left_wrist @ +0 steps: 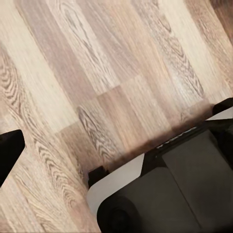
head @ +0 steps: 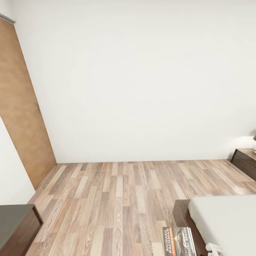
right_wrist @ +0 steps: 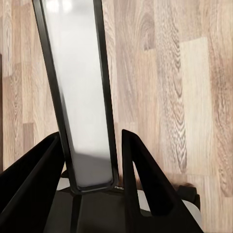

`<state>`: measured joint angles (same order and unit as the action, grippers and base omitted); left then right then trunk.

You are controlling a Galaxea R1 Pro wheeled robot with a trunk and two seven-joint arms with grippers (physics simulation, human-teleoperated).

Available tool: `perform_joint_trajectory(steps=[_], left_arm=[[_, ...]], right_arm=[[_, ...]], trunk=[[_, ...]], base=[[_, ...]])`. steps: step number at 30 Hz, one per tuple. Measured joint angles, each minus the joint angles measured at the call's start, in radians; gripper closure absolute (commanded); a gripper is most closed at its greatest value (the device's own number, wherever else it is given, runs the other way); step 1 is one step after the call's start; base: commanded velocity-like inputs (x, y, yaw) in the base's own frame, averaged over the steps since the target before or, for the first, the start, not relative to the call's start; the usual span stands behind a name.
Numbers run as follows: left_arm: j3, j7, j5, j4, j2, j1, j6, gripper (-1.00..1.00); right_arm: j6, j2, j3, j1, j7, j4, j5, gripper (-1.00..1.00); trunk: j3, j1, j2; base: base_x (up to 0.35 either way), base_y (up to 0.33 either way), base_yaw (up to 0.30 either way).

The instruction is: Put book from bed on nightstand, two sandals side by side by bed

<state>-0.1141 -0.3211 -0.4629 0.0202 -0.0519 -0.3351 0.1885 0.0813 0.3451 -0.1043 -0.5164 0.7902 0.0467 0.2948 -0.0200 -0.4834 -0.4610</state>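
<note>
Although the book (head: pixel 179 241) shows at the bottom of the head view, it sits off the bed (head: pixel 227 220), raised near the frame's corner. In the right wrist view the right gripper (right_wrist: pixel 92 165) has its 2 dark fingers closed on a thin, pale, edge-on slab, evidently that book. So the carrying step seems in hand. Next, the base likely must turn toward a nightstand; the dark cabinet (head: pixel 245 161) by the far wall may be 1. The left claw is open and empty.
</note>
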Motion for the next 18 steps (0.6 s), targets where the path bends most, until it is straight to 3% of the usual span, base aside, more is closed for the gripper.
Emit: perform_joint_trajectory(steps=[14, 18], left_arm=[[0.001, 0.000, 0.000, 0.000, 0.000, 0.000, 0.000, -1.00], [0.001, -0.005, 0.000, 0.001, 0.011, 0.000, -0.001, -1.00]], right_arm=[[0.000, 0.000, 0.000, 0.000, 0.000, 0.000, 0.000, 1.00], [0.000, 0.000, 0.000, 0.000, 0.000, 0.000, 0.000, 1.00]], trunk=[[0.000, 0.000, 0.000], [0.000, 0.000, 0.000]], base=[[0.325, 0.000, 0.000], [0.325, 0.000, 0.000]])
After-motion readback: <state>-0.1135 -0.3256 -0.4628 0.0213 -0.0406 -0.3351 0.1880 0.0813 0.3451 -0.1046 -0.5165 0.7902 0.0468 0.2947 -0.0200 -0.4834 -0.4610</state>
